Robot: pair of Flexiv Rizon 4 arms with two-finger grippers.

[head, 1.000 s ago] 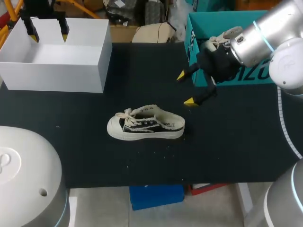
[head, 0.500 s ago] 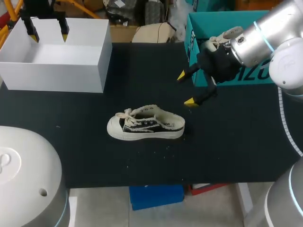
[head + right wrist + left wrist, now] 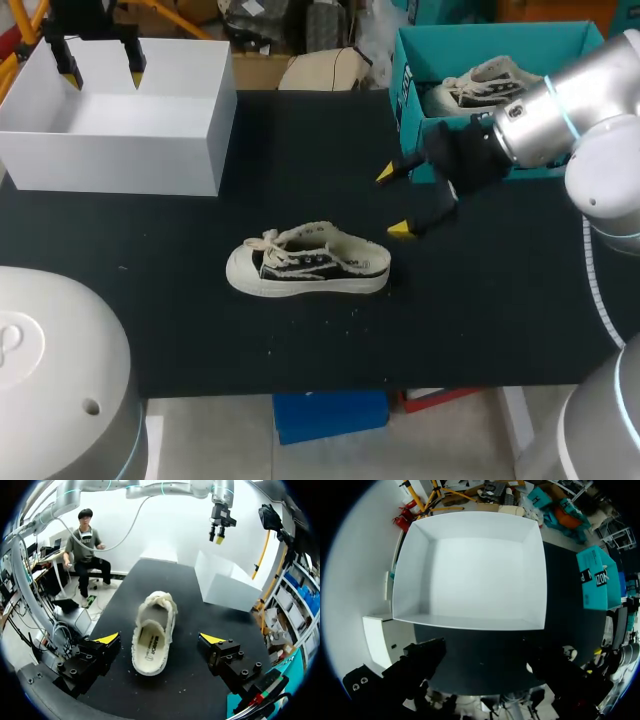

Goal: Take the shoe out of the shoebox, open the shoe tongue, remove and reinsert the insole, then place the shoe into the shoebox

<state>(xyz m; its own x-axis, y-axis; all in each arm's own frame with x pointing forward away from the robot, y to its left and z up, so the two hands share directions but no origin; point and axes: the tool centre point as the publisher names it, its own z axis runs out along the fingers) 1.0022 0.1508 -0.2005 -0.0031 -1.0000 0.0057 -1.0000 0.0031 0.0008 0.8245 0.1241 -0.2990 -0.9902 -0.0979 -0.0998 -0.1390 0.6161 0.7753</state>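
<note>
The shoe (image 3: 307,264) is set upright on the table (image 3: 500,300); the right gripper (image 3: 392,201) is held spread near its heel, the left gripper (image 3: 102,73) spread above the white box (image 3: 110,165).

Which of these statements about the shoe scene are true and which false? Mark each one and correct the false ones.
1. The shoe lies on the black table, outside the teal shoebox. True.
2. The right claw is shut on the shoe's heel. False: its fingers are open and it hangs clear of the shoe, near the heel end.
3. The white box holds a shoe. False: the left wrist view shows it empty.
4. The left claw hangs over the white box. True.
5. A second shoe sits in the teal shoebox. True.
</note>
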